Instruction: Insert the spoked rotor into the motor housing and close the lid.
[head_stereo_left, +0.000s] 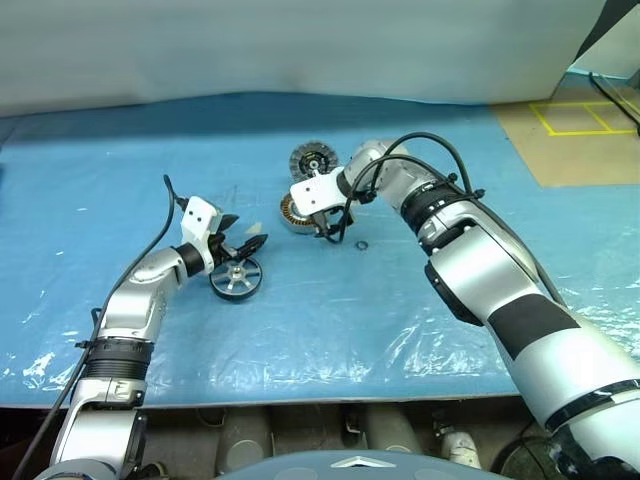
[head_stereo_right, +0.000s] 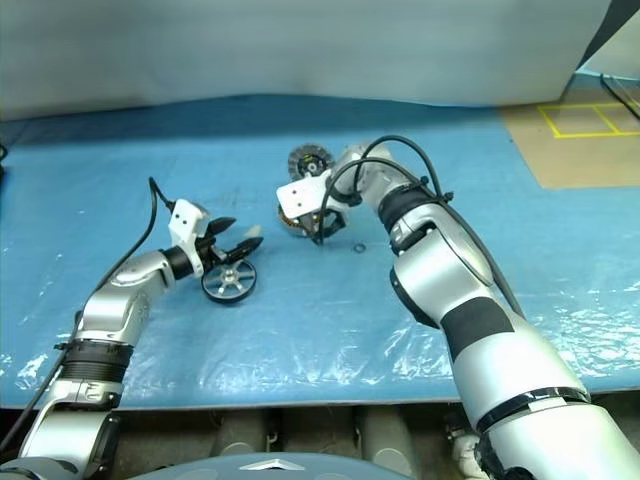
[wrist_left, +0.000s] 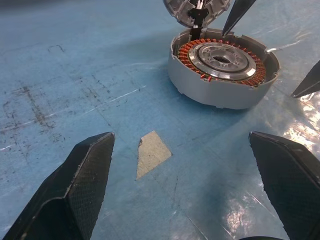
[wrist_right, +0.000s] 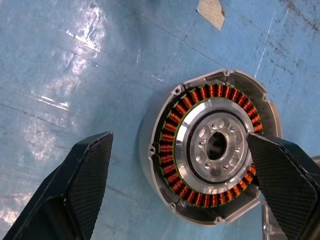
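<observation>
The spoked rotor (head_stereo_left: 236, 279) lies flat on the blue sheet (head_stereo_left: 330, 330) at the near left, its black rim just below the tips of the left gripper (head_stereo_left: 241, 242). That gripper's fingers stand wide apart and hold nothing; it points right and slightly down, so the rotor sits just near of it and under it, almost touching. This arm is plainly the nearer one to the rotor.

The motor housing (wrist_right: 210, 150) rests open side up near the middle of the sheet, to the right of the rotor and a little farther away, copper windings ringing its silver centre. The right gripper (head_stereo_left: 322, 228) hangs steeply over it, fingers spread and empty, straddling the cup from above. The lid (head_stereo_left: 311, 159) lies just beyond the housing on the far side. A small dark ring (head_stereo_left: 360, 244) lies on the sheet right of the housing.

Judging from this, the left gripper needs to back off and turn down over the rotor to pick it up, then a carry rightward to the cup.
</observation>
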